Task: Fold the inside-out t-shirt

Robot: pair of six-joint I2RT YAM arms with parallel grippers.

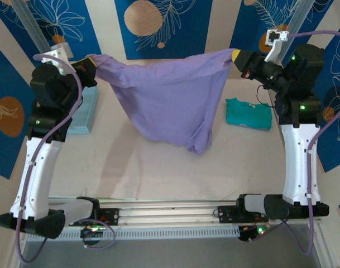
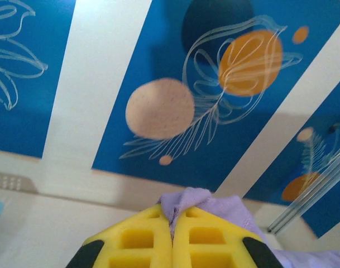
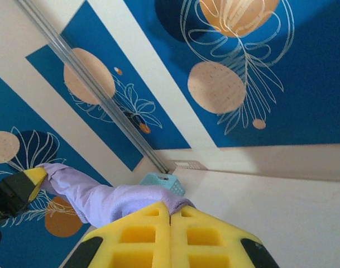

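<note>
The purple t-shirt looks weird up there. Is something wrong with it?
It hangs lopsided. The purple t-shirt is stretched in the air between the left pincer and the right pincer, both shut on its top edge, and its lower part sags into a bunched point toward the right arm. No tear or spill shows.

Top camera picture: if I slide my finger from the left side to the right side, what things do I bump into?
light blue basket → purple t-shirt hanging up in the air → teal shirt → right arm
</note>
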